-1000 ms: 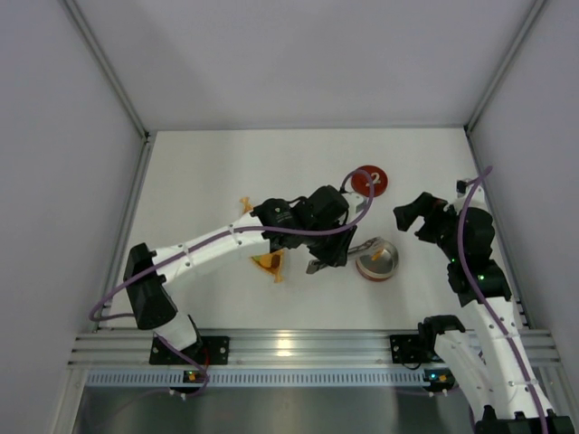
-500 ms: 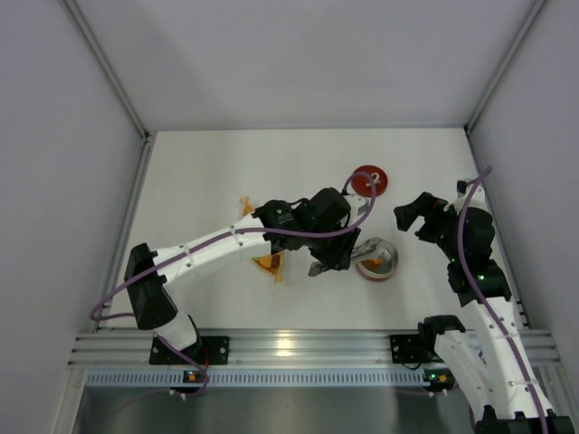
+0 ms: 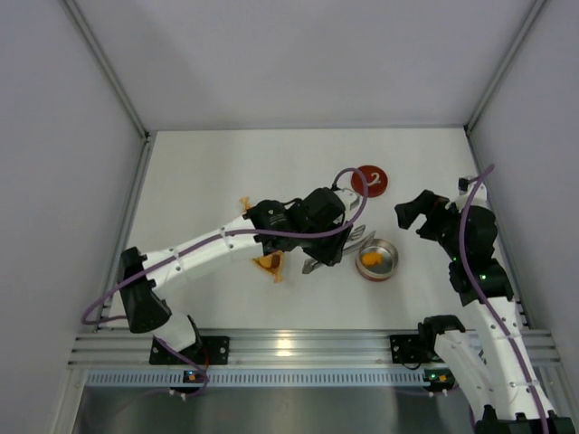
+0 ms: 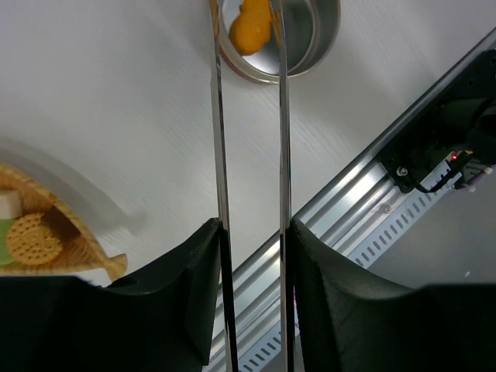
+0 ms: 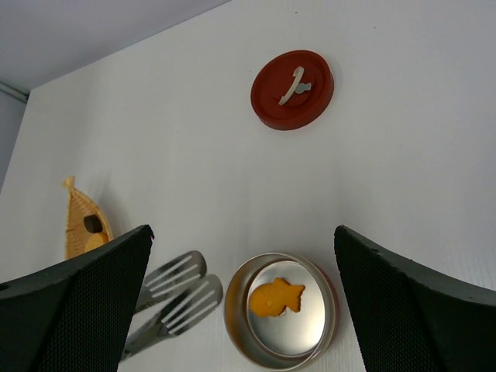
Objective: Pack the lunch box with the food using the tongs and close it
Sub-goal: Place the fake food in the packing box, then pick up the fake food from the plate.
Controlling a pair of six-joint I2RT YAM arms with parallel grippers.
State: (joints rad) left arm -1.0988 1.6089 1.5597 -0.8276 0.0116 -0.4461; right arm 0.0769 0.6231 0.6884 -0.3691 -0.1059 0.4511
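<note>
Left wrist | left fingers (image 4: 180,280) are clamping tongs (image 4: 219,155) lightly, so orange piece (image 4: 249,31) is lying freed in lunch box (image 4: 322,39) | right fingers (image 5: 85,288) are idling apart.

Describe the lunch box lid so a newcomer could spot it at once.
On the white table, look just beyond the steel tin, right of centre. The lid lies flat there, apart from it. It is the only red round disc, with a white squiggle, unlike the shiny tin or the orange leaf-shaped dish.
</note>
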